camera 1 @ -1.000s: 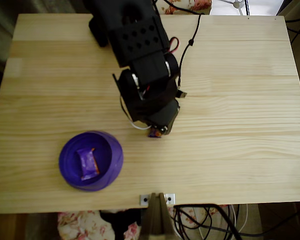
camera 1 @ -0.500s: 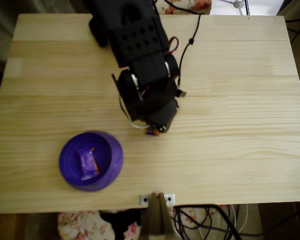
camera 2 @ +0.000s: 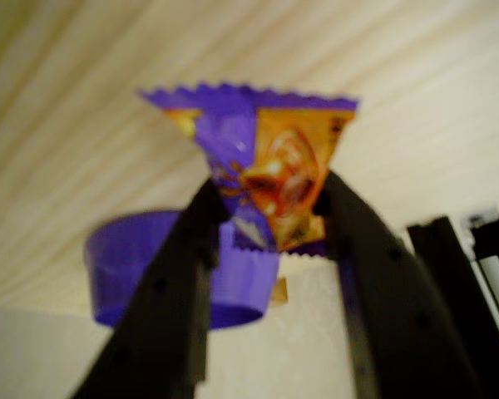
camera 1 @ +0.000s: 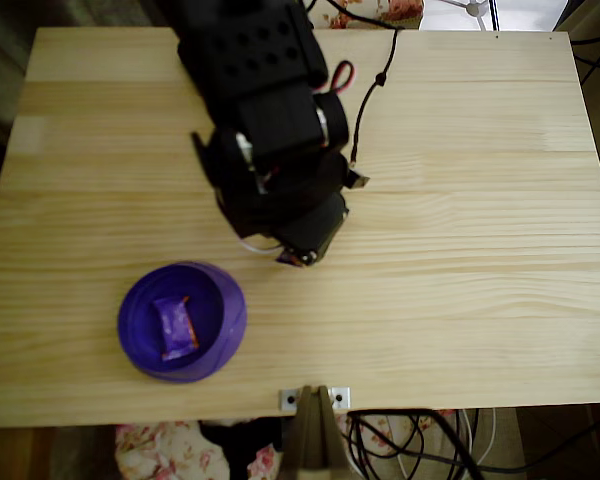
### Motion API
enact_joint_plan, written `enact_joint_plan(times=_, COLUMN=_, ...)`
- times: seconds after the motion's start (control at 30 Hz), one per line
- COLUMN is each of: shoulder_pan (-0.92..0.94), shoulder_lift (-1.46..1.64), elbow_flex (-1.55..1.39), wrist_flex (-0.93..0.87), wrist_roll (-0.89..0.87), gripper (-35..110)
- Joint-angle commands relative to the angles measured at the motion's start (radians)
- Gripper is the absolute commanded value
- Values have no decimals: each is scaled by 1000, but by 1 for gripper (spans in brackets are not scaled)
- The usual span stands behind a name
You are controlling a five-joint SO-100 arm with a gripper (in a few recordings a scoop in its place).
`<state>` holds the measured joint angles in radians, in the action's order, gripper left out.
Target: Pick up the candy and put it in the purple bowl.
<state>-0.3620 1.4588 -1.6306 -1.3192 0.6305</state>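
At left, purple bowl [camera 1: 182,320]: seated near the table's front edge in the overhead view, unmoved since the earlier frames; seen blurred in the wrist view [camera 2: 137,262] behind the left finger.
Candy in bowl: an almost all-purple wrapped candy [camera 1: 176,326] is lying inside the bowl, in the same spot as before.
Table [camera 1: 480,250]: pale wood planks, bare to the right of the arm.
Arm: the black arm [camera 1: 270,130] has been swung leftward and slightly back compared with half a second ago, its body now covering more of the table's centre-left.
Gripper [camera 2: 270,216]: clamped on the candy, both black fingers [camera 2: 191,249] pressed against the wrapper's sides in the wrist view.
Candy [camera 2: 262,166]: purple on its left part, orange-yellow on its right, held between the fingertips clear of the tabletop; in the overhead view a small purple-orange bit [camera 1: 296,259] is seen at the gripper's tip, shifted left from where it was earlier, to the right of the bowl and apart from it.
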Motion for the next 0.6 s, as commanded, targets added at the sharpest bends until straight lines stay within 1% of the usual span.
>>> enact_joint_plan(times=0.0, shoulder_pan=44, shoulder_lift=106, elbow_flex=161, wrist_flex=-64, wrist_roll=32, gripper=8)
enact_joint_plan(times=0.3, shoulder_pan=210, shoulder_lift=-34, elbow_flex=465, wrist_flex=-195, wrist_roll=110, gripper=8)
enact_joint_plan(times=0.47, shoulder_pan=293, shoulder_lift=-170, elbow_flex=663, wrist_flex=-247, wrist_roll=153, gripper=8)
enact_joint_plan(times=0.57, shoulder_pan=330, shoulder_lift=-232, elbow_flex=723, wrist_flex=-256, wrist_roll=169, gripper=8)
